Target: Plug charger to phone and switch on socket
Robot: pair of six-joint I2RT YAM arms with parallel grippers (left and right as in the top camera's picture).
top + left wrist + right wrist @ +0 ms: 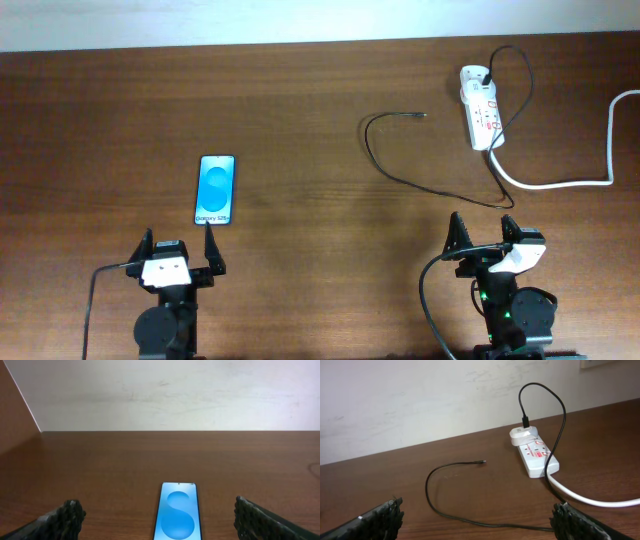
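Note:
The phone (215, 189) lies flat on the brown table with its blue screen lit, just beyond my open, empty left gripper (178, 250); it also shows in the left wrist view (177, 514). The white socket strip (481, 107) lies at the far right and shows in the right wrist view (535, 452). The black charger cable (378, 162) runs from its plug in the strip (525, 422), loops over the table and ends in a free connector tip (424, 115), seen too in the right wrist view (483, 462). My right gripper (483, 232) is open and empty, near the cable.
The strip's thick white cord (560, 183) runs right and curves to the table's right edge. A pale wall (165, 395) rises behind the table's far edge. Each arm's base sits at the table's front edge.

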